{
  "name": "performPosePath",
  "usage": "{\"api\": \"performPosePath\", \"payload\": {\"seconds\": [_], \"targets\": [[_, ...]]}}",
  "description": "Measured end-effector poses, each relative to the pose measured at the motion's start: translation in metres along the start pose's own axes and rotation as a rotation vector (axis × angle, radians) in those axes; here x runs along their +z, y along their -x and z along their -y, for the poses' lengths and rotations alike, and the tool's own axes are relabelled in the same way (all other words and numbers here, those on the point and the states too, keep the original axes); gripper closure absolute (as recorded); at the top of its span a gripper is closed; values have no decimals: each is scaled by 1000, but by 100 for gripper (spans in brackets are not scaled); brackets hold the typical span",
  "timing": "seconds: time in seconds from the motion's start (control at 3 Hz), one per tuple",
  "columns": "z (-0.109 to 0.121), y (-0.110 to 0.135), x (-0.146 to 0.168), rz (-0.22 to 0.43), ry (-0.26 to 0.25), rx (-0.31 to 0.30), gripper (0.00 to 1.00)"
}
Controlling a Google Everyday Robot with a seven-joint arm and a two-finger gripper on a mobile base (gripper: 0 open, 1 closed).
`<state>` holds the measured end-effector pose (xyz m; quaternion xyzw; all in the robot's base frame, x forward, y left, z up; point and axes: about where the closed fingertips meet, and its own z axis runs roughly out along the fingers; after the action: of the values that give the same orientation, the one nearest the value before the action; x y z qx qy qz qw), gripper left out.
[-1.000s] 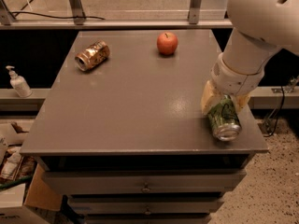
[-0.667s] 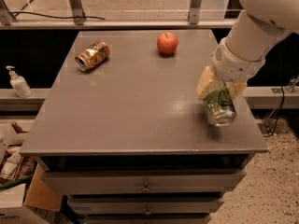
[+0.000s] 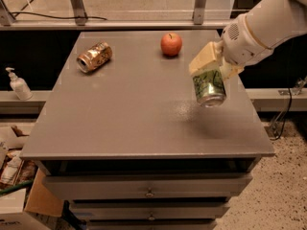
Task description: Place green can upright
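Note:
The green can (image 3: 208,86), light green patterned label with a silver rim, hangs in the air above the right part of the grey table (image 3: 129,114), still well tilted with one end facing down and toward me. My gripper (image 3: 211,66), with cream-coloured fingers (image 3: 205,58), is shut on the can's upper half and holds it clear of the tabletop. A shadow lies on the table below the can. The white arm reaches in from the upper right.
An orange-gold can (image 3: 94,56) lies on its side at the table's back left. A red apple (image 3: 171,44) stands at the back middle. A soap dispenser (image 3: 18,84) stands on a ledge to the left. Drawers sit under the tabletop, boxes on the floor at lower left.
The gripper has lifted the green can off the table's right front area and carried it up and toward the middle, turning it from lying toward upright.

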<state>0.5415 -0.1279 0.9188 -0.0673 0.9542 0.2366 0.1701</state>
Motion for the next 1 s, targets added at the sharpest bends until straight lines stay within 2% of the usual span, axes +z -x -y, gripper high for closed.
{"api": "performPosePath", "payload": {"seconds": [0.33,0.67,1.0], "targets": [[-25,13,-7,101,213,-38,100],[-49,14,-17,173,425,-57,100],[-76,12,-30,188,539,-56,100]]}}
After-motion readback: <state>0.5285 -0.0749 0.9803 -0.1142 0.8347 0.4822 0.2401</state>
